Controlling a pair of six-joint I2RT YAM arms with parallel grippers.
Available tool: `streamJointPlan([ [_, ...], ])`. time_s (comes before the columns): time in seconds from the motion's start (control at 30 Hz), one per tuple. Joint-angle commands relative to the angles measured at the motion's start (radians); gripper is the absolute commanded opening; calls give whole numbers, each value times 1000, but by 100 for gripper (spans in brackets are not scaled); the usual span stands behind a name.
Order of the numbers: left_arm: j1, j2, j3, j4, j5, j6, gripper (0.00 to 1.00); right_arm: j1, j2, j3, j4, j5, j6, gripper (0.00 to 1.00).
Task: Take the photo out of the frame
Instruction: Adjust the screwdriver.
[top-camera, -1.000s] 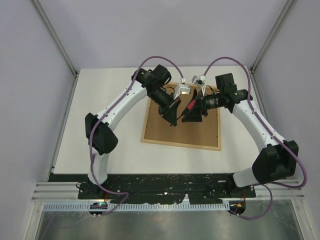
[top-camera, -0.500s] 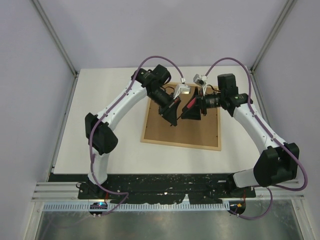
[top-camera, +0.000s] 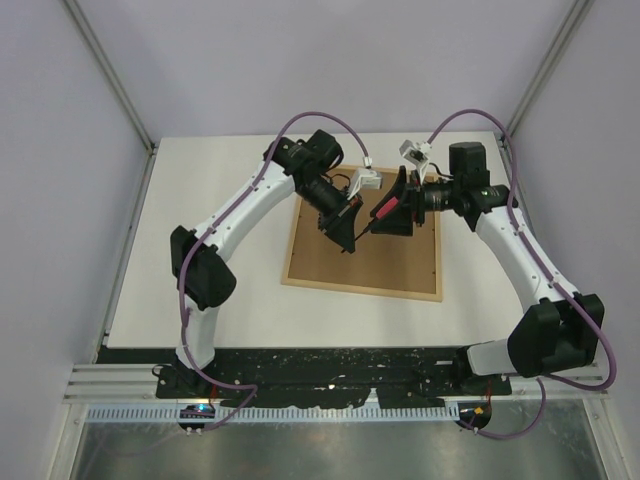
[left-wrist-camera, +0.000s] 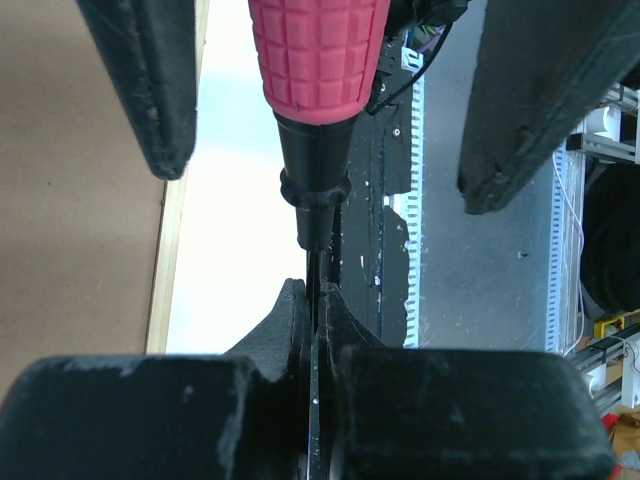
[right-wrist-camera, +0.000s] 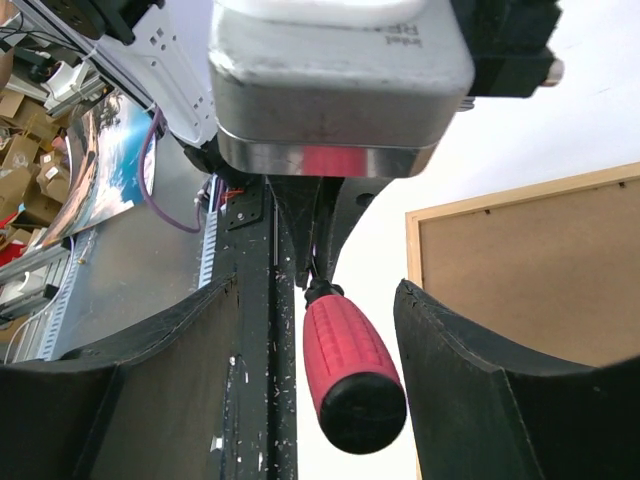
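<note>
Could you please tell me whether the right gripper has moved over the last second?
Yes: the right gripper has backed off rightward, toward the frame's right edge.

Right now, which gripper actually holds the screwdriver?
The left gripper: its fingers are shut on the thin metal shaft of the screwdriver. The right gripper only straddles the red handle, fingers open and clear of it on both sides.

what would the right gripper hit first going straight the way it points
Probably the red screwdriver handle, already between the open fingers of the right gripper; beyond it, the left gripper clamping the shaft.
</note>
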Motion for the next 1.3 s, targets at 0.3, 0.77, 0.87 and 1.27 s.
streamJointPlan([
  [0.3,-7,1,58,-195,27,16,0,53,-3,39,-15,32,-27,64],
  [0.77,-12,3,63,-198,16,18,0,91,17,40,-2,55,-12,12],
  [0.87,-10,-2,63,-185,1,7,12,91,6,34,0,64,-9,8],
  [1.27,235,-120,-49,12,-77,-152,75,61,-31,-102,214,329,240,8],
])
